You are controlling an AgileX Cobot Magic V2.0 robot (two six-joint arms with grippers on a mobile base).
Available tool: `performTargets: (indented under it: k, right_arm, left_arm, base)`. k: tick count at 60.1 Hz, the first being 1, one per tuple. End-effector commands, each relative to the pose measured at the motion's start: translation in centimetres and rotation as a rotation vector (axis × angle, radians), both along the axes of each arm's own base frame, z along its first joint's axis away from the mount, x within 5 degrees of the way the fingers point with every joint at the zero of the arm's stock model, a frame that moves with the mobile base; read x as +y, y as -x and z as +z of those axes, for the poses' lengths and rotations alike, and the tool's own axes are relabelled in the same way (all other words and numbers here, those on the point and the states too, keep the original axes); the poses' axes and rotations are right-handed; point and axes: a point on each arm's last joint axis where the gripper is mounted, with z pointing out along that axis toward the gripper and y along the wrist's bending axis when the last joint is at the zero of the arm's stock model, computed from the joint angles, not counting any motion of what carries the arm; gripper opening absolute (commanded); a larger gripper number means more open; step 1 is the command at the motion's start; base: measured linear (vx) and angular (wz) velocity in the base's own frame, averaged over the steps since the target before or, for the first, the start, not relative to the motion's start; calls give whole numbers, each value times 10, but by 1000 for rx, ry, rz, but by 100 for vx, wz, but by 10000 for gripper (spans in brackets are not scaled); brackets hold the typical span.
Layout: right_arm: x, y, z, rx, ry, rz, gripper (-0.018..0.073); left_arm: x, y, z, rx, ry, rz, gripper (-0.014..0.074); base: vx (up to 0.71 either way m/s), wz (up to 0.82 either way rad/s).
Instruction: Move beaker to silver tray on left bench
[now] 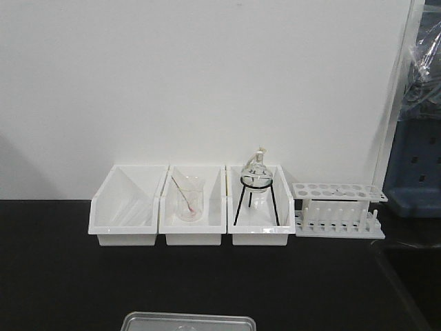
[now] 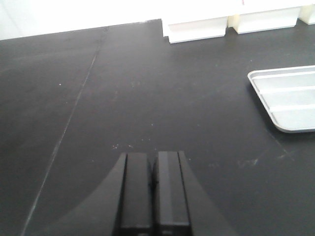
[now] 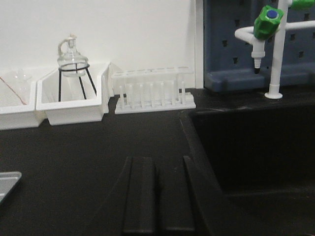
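The silver tray [image 1: 187, 321] lies on the black bench [image 1: 62, 276] at the near edge of the front view; only its far rim shows. It also shows at the right of the left wrist view [image 2: 290, 101] and as a corner at the lower left of the right wrist view [image 3: 7, 182]. The top of a clear glass thing shows on the tray at the bottom edge of the front view. No plain small beaker shows clearly in any view. My left gripper [image 2: 153, 164] is shut and empty, low over bare countertop left of the tray. My right gripper [image 3: 158, 164] is slightly open and empty, over the bench beside the sink edge.
Three white bins [image 1: 129, 207] stand against the wall; the middle one holds a beaker with a pinkish rod [image 1: 188, 200], the right one a flask on a black wire stand [image 1: 256, 181]. A white test-tube rack [image 1: 337, 210] stands to their right. A sunken black sink [image 3: 256, 147] with a green-capped tap [image 3: 268, 22] lies at the right.
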Motion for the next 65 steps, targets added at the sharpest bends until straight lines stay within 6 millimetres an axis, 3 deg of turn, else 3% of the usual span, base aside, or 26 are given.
performTargets:
  k: [1, 65]
  right_arm:
    - [0, 0, 4, -64, 45, 4, 90]
    - [0, 0, 5, -68, 46, 1, 90]
  left_arm:
    - [-1, -2, 1, -69, 5, -10, 1]
    - [-1, -2, 1, -69, 5, -10, 1]
  base:
    - [0, 0]
    - [0, 0]
